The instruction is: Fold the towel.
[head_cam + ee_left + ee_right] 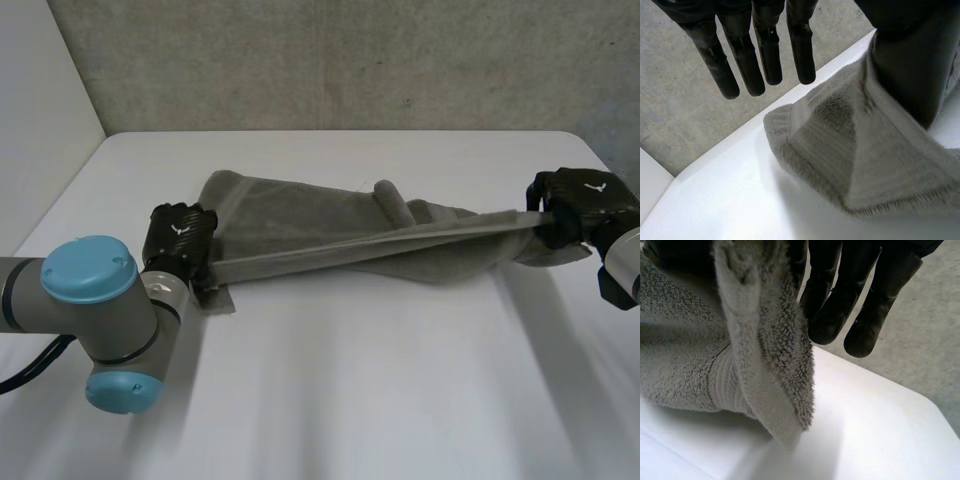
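Observation:
A grey towel (300, 215) lies bunched across the middle of the white table, with one long edge pulled taut between my two hands. My left hand (178, 240) is at the towel's left end, where a corner droops onto the table. In the left wrist view its fingers (760, 55) are straight and spread, clear of the towel (865, 150), which rests against the thumb. My right hand (585, 205) holds the right end lifted off the table. In the right wrist view the towel (685, 355) hangs from the curled hand (840, 310).
The white table (350, 400) has bare room in front of the towel and behind it. A grey wall (350, 60) runs along the table's far edge. My left arm's wrist with its blue cap (90, 270) is at the near left.

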Controlling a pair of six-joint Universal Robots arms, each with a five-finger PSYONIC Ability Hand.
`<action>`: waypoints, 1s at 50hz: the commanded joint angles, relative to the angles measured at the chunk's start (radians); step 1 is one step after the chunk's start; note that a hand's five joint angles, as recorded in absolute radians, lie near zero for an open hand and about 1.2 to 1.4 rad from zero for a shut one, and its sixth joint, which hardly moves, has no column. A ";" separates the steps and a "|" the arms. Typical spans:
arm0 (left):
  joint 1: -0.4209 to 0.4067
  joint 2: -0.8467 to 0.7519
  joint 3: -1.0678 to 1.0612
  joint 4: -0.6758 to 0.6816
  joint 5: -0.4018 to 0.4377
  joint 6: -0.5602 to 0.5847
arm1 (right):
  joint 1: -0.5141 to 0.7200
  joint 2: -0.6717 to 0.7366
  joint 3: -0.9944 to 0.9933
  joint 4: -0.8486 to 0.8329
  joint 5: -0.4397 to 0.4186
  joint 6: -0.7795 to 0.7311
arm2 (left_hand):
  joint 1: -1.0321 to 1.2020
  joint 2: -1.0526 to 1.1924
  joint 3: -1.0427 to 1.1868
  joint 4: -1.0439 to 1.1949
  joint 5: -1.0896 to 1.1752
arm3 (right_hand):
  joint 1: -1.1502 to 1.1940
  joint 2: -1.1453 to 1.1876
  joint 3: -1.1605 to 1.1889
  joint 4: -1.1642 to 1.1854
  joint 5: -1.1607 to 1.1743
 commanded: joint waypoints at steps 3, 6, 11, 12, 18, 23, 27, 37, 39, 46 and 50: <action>0.008 0.009 -0.011 0.001 0.001 0.066 | -0.051 -0.023 -0.016 0.002 0.000 0.002 | -0.022 -0.032 -0.042 -0.039 0.008 | 0.060 0.079 0.069 0.067 0.059; 0.012 0.012 -0.012 0.001 -0.001 0.088 | -0.063 -0.024 -0.023 0.002 0.002 0.002 | -0.008 -0.017 -0.027 -0.025 0.023 | 0.060 0.079 0.069 0.067 0.059; 0.026 0.034 -0.015 -0.010 -0.010 0.102 | -0.083 -0.023 -0.034 0.008 -0.001 0.002 | 0.153 0.143 0.133 0.136 0.183 | 0.060 0.079 0.069 0.067 0.059; 0.026 0.034 -0.015 -0.010 -0.010 0.102 | -0.083 -0.023 -0.034 0.008 -0.001 0.002 | 0.154 0.144 0.134 0.137 0.184 | 0.060 0.079 0.069 0.067 0.059; 0.046 0.132 -0.044 -0.013 -0.001 0.103 | -0.077 -0.018 -0.056 0.106 -0.042 -0.022 | 0.896 0.887 0.877 0.879 0.927 | 0.060 0.079 0.069 0.067 0.059; 0.051 0.242 -0.060 -0.047 0.001 0.103 | -0.077 -0.021 -0.103 0.271 -0.128 -0.101 | 0.896 0.887 0.877 0.879 0.927 | 0.060 0.079 0.069 0.067 0.059; 0.054 0.435 -0.066 -0.168 0.020 0.099 | -0.075 -0.059 -0.184 0.449 -0.188 -0.203 | 0.896 0.887 0.877 0.879 0.927 | 0.060 0.079 0.069 0.067 0.059; 0.100 0.713 -0.002 -0.310 0.198 0.088 | -0.074 -0.173 -0.413 0.787 -0.216 -0.406 | 0.896 0.887 0.877 0.879 0.927 | 0.060 0.079 0.069 0.067 0.059; 0.109 0.724 0.012 -0.331 0.209 0.086 | -0.072 -0.178 -0.439 0.806 -0.216 -0.429 | 0.896 0.887 0.877 0.879 0.927 | 0.060 0.079 0.069 0.067 0.059; 0.127 0.556 0.100 -0.387 0.203 0.080 | 0.012 -0.056 -0.481 0.783 -0.181 -0.509 | 0.896 0.887 0.877 0.879 0.927 | 0.060 0.079 0.069 0.067 0.059; 0.127 0.423 0.169 -0.420 0.191 0.082 | 0.092 0.072 -0.530 0.752 -0.108 -0.553 | 0.896 0.887 0.877 0.879 0.927 | 0.060 0.079 0.069 0.067 0.059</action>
